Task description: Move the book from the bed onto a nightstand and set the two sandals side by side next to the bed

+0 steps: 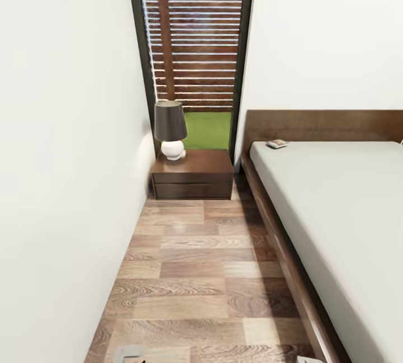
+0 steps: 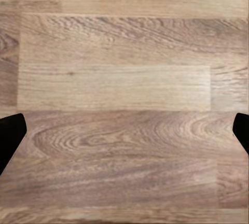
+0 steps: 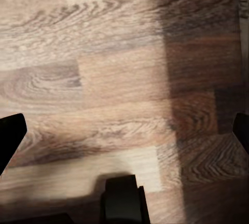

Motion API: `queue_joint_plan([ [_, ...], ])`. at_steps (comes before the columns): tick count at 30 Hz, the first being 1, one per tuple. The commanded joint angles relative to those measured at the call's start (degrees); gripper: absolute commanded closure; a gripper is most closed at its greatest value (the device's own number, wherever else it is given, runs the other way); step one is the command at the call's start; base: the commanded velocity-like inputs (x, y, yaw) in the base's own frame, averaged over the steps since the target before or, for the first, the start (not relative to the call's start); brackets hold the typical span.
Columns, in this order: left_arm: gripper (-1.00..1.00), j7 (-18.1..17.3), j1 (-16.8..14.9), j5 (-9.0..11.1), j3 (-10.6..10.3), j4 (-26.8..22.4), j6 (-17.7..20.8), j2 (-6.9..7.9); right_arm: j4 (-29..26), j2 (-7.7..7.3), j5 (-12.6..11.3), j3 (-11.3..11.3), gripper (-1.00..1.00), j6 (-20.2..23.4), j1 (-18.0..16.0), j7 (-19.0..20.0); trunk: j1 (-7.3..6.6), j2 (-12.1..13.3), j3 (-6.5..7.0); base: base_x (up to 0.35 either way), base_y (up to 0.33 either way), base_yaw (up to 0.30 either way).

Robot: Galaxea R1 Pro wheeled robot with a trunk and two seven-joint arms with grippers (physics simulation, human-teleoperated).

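Note:
The book [image 1: 277, 144] lies flat on the off-white mattress of the bed [image 1: 336, 206], close to the dark headboard, at the right of the head view. The nightstand [image 1: 193, 174] stands at the end of the aisle, between the white wall and the bed, below the tall window. My left gripper [image 2: 124, 130] hangs open over bare wood floor, its dark fingertips [image 2: 10, 136] at the frame edges. My right gripper [image 3: 124, 136] is open too, over floor partly in shadow. The sandals are out of view.
A lamp [image 1: 170, 129] with a dark shade and white base takes up the left part of the nightstand top. The aisle of plank floor [image 1: 196, 273] is narrow, with the white wall [image 1: 61, 184] on the left and the bed's dark wood frame [image 1: 285, 257] on the right.

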Motion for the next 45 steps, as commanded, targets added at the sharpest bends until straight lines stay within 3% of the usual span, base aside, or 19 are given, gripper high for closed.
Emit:
queue_joint_plan([
  [1, -1.0, -0.2, 0.0, -0.4, 0.5, 0.0, -0.1, 0.01, 0.2, -0.04, 0.5, -0.5, -1.0, -0.2, -0.1, 0.1, 0.03, 0.0, -0.05, 0.332, 0.0, 0.0],
  [45, -1.0, -0.2, 0.0, -0.4, 0.5, 0.0, -0.1, 0.01, 0.2, -0.04, 0.6, -0.5, -1.0, -0.2, -0.1, 0.1, 0.03, 0.0, -0.05, 0.322, 0.0, 0.0],
])
